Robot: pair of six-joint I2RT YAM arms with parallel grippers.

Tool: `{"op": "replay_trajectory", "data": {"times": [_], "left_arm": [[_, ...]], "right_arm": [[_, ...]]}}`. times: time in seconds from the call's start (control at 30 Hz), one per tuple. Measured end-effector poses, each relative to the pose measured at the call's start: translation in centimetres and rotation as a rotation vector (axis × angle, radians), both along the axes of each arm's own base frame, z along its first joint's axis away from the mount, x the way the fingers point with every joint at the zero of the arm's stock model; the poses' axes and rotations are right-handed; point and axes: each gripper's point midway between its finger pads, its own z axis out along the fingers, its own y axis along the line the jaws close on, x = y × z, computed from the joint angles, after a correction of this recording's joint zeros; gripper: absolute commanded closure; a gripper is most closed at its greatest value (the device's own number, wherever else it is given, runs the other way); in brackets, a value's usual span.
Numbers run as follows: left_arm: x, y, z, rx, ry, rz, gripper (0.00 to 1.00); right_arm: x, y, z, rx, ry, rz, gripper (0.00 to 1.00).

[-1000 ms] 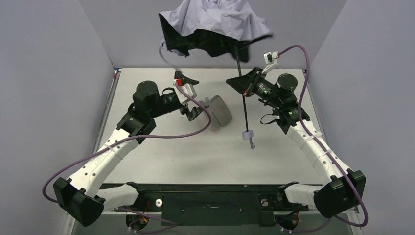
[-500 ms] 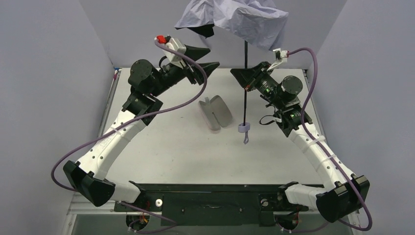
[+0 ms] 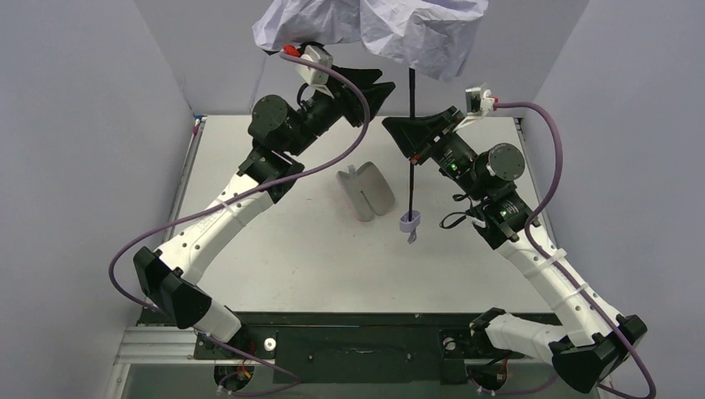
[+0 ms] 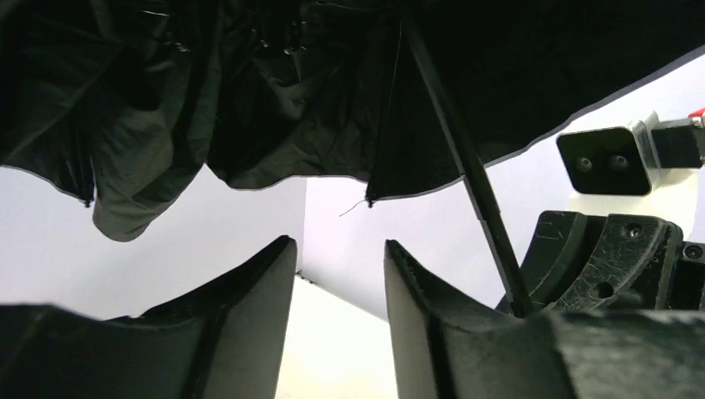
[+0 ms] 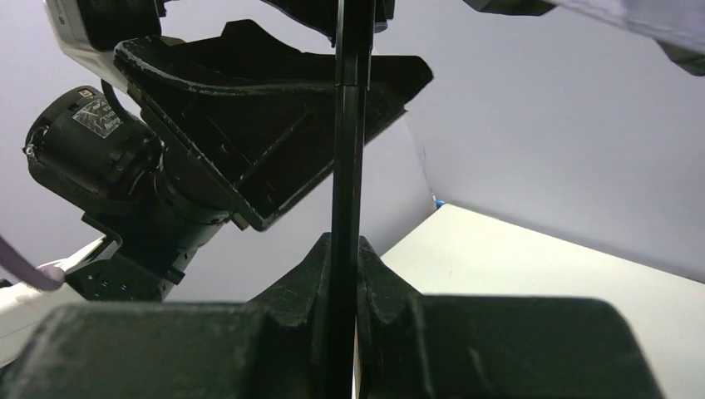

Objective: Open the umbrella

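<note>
The umbrella's crumpled lavender-grey canopy (image 3: 391,25) hangs high at the back, still slack. Its thin black shaft (image 3: 412,108) runs down to the small lavender handle (image 3: 409,220), which dangles above the table. My right gripper (image 3: 413,140) is shut on the shaft partway up, and the right wrist view shows the shaft (image 5: 349,166) pinched upright between its jaws (image 5: 342,249). My left gripper (image 3: 378,87) is raised just under the canopy's edge, left of the shaft. In the left wrist view its jaws (image 4: 341,249) stand apart with nothing between them, below the canopy's dark underside (image 4: 291,100), the shaft (image 4: 465,166) to their right.
The grey clamshell case (image 3: 366,191) lies open on the white table (image 3: 274,249) between the arms. Grey walls enclose the table on three sides. A purple cable (image 3: 332,158) loops off the left arm. The left gripper's body (image 5: 249,125) sits close beside the shaft.
My left arm has risen and swung right, up under the canopy and towards the shaft, its jaws narrowing on the way. The right gripper kept the shaft, and the canopy shifted higher and spread leftward.
</note>
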Motion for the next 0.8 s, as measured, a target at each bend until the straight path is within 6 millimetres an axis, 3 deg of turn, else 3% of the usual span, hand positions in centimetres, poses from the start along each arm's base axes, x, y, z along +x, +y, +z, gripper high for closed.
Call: {"op": "replay_trajectory", "data": {"times": [0.4,0.53,0.67,0.8], "left_arm": [[-1.9,-1.8,-0.9,0.006,0.005,-0.135,0.43],[-2.7,-2.3,-1.4,0.053,-0.039,-0.156,0.30],[-3.2,-1.4,-2.7,0.267,-0.248,-0.071,0.27],[-4.2,1.0,-4.9,0.590,-0.558,0.034,0.32]], "right_arm": [[0.4,0.4,-2.6,-0.045,0.065,0.003,1.00],[0.5,0.5,-3.6,-0.066,0.082,0.003,1.00],[0.5,0.3,-4.6,-0.090,0.104,0.001,1.00],[0.2,0.0,-6.1,-0.126,0.150,0.035,1.00]]}}
